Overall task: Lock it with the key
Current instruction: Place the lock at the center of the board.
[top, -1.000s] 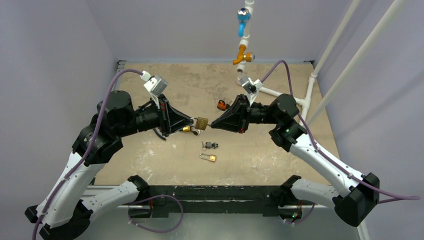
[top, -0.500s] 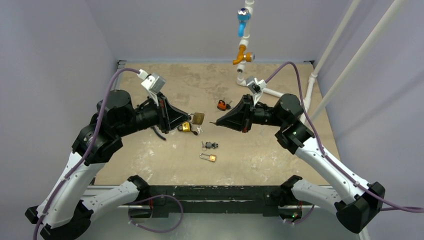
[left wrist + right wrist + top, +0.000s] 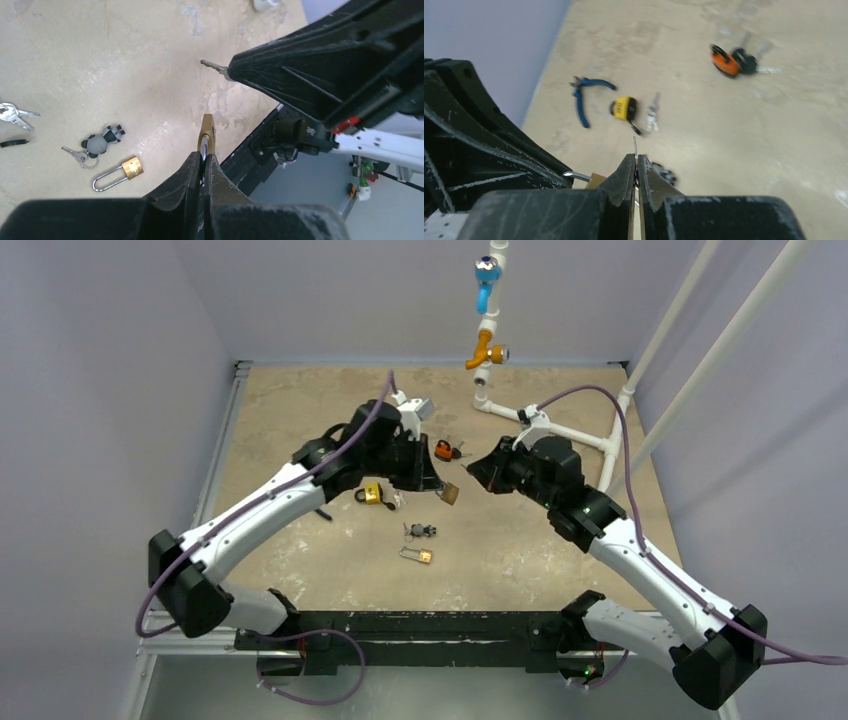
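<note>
My left gripper (image 3: 438,486) is shut on the shackle of a brass padlock (image 3: 450,494), held above the table with its body pointing away from the fingers. In the left wrist view the padlock (image 3: 207,134) sticks out edge-on beyond the gripper (image 3: 202,159). My right gripper (image 3: 472,471) is shut on a thin silver key (image 3: 635,146), whose blade pokes out past the gripper (image 3: 635,164). The key tip (image 3: 212,65) is apart from the padlock, above it in the left wrist view. The padlock corner (image 3: 594,179) shows beside the right fingers.
On the table lie a yellow padlock (image 3: 371,493), an orange padlock (image 3: 443,450), a panda keychain with keys (image 3: 420,531), a small long-shackle brass padlock (image 3: 416,555) and blue pliers (image 3: 584,97). A white pipe rig with valves (image 3: 487,300) stands at the back.
My left arm has stretched out and carried the brass padlock right and slightly nearer. My right gripper has drawn back to the right with the key.
</note>
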You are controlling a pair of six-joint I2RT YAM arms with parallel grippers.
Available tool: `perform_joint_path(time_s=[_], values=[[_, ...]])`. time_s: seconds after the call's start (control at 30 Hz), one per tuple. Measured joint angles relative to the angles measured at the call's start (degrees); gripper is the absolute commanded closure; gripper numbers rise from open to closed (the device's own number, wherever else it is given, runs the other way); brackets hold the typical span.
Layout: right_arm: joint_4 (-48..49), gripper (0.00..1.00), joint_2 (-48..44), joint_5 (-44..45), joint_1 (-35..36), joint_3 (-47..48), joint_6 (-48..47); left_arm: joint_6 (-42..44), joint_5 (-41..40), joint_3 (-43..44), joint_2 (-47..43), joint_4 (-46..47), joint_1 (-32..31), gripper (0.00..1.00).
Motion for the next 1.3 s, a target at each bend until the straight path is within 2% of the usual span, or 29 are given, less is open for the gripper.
perform_joint_path(time_s=[0.2, 0.47, 0.83, 0.9, 1.1, 1.23, 1.3], values=[[-3.4, 1.0, 2.2, 11.6, 0.0, -6.2, 2.1, -2.9, -5.2, 0.3, 13.2, 2.9, -3.7, 1.0], [-1.6, 1.0, 10.7, 16.4, -0.2, -12.8, 4.5, -5.8, -7.2, 3.1, 29.1, 7.0, -4.7, 1.0], [5.3, 1.0, 17.7, 16.2, -0.7, -16.2, 6.2, -6.3, -7.1, 4.0, 35.8, 9.2, -4.6, 0.99], [5.9, 1.0, 18.2, 16.0, -0.7, -16.2, 6.2, -6.4, -7.0, 4.0, 35.8, 9.5, -4.5, 0.92], [8.0, 1.0, 19.9, 14.8, -0.7, -16.2, 6.4, -6.2, -5.8, 4.3, 35.8, 9.8, -3.0, 0.56], [8.6, 1.0, 20.0, 14.6, -0.7, -16.2, 6.6, -5.1, -5.6, 5.2, 35.8, 9.3, -1.3, 0.38], [9.1, 1.0, 20.3, 14.3, -0.7, -16.2, 6.6, -4.2, -5.7, 5.6, 35.4, 8.7, -0.5, 0.33]])
